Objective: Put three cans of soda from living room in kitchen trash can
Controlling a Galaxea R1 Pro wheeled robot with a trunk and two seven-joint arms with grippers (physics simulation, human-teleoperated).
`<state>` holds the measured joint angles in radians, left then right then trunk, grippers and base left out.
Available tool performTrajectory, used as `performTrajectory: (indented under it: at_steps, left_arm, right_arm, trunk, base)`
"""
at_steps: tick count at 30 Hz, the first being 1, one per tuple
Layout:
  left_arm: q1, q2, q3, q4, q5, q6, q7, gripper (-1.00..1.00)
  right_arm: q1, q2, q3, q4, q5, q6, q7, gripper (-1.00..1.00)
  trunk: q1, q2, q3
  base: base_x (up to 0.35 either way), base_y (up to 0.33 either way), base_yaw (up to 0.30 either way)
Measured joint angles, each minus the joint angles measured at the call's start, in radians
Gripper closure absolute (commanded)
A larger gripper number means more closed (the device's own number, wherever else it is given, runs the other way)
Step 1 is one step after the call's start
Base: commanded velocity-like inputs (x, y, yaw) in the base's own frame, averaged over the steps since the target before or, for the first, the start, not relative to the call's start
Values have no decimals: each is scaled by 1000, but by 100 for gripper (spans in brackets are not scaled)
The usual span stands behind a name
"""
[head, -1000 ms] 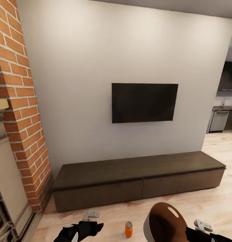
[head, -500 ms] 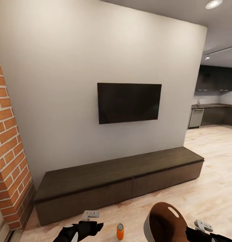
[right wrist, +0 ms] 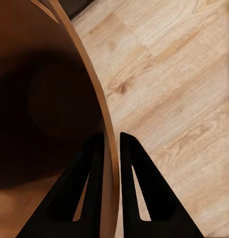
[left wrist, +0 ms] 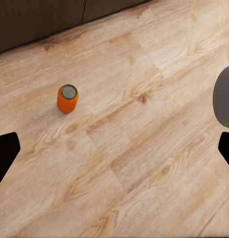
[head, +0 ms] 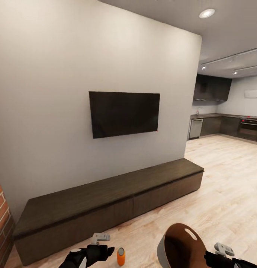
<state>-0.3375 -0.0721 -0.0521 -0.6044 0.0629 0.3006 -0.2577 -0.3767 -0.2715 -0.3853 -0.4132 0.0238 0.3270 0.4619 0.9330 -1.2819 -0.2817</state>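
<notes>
As the view has swung right toward the kitchen [head: 225, 123], right gripper [right wrist: 110, 144] pinches the bin [head: 180, 247] wall — left gripper [left wrist: 114, 148] spread, empty; can [head: 121, 256] stands on floor.

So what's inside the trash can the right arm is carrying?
The trash can, pinched at its rim by the right pincer, shows only dark brown inner wall and a shadowed bottom. No can is visible inside, though the deepest part is too dark to be certain.

The left pincer [left wrist: 114, 144] hangs with its jaws spread wide, while the right pincer [right wrist: 112, 139] is closed tight.
</notes>
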Motion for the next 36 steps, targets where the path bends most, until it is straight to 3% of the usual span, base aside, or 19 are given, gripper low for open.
performTrajectory:
  at_steps: [23, 36]
  left_arm:
    - [0, 0, 0, -5, 0, -1, 0, -100]
    - [0, 0, -1, -2, 0, -1, 0, -100]
  right_arm:
    - [0, -1, -1, 0, 2, -1, 7, 100]
    - [0, -2, 0, 0, 4, -1, 7, 100]
  trunk:
    - [0, 0, 0]
    - [0, 0, 0]
  base:
    - [0, 0, -274]
    - [21, 151, -65]
